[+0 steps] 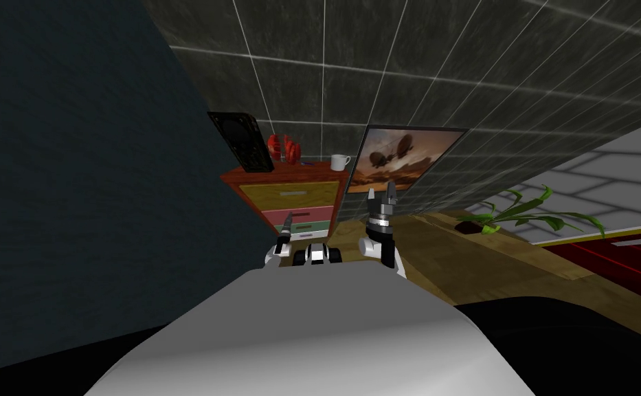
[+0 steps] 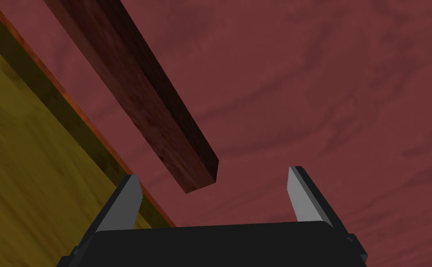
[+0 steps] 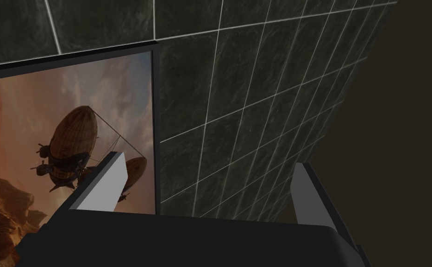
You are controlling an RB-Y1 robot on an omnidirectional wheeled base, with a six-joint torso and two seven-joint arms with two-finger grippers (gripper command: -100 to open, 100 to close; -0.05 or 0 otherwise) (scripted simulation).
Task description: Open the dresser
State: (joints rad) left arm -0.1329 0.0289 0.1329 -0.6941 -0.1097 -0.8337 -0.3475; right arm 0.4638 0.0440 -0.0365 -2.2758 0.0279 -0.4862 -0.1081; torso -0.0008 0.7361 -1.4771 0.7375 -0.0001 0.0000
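Observation:
The dresser stands ahead, a red-brown frame with a yellow top drawer, a dark pink middle drawer and a green one below. My left gripper is right at the pink drawer. In the left wrist view the pink drawer front is close, and its dark red bar handle runs slantwise. The handle's end lies just ahead of the gap between the open left gripper's fingers, touching neither. The yellow drawer lies beside it. My right gripper is raised to the right of the dresser, fingers open and empty.
On the dresser top stand a black frame, red items and a white mug. A large picture hangs on the tiled wall beside it. A dark wall is close on the left. A plant and a red rug lie to the right.

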